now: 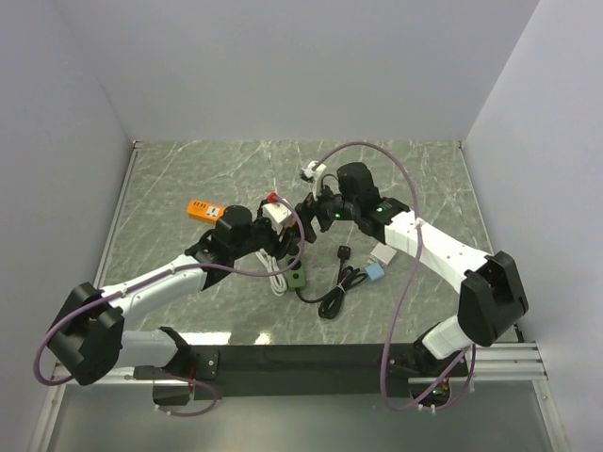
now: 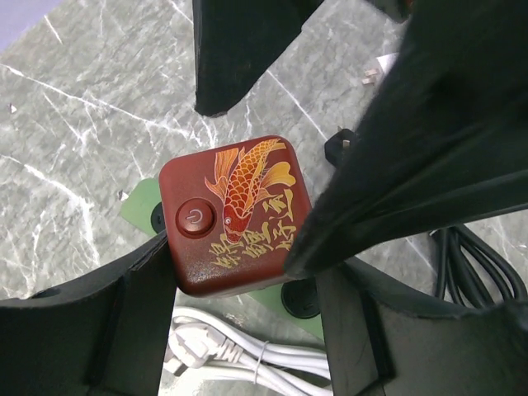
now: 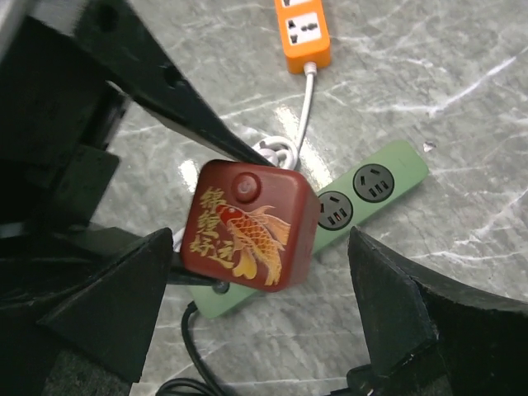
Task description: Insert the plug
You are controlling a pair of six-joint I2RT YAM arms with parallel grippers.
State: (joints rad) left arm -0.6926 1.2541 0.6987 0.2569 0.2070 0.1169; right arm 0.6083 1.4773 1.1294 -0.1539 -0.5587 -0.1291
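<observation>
A dark red, cube-shaped plug adaptor [image 2: 235,214] bears an orange-and-gold koi, gold Chinese characters I cannot read, and a round power button. It is held just above a green power strip [image 3: 371,186] lying on the marble desk [image 3: 462,124]. The left tool [image 2: 243,264] clasps the cube by its sides, while the right tool [image 3: 257,239] is spread wide, a finger on either side, not gripping it.

A grey-green, white-veined marble tabletop [image 1: 188,179] filled the middle. Plain pale walls closed it in: the back wall [image 1: 301,66] at 12 o'clock, the left wall [image 1: 47,169] at 9, the right wall [image 1: 556,160] at 3. A metal rail [image 1: 117,221] edged the 6 o'clock side; the light was soft and even
</observation>
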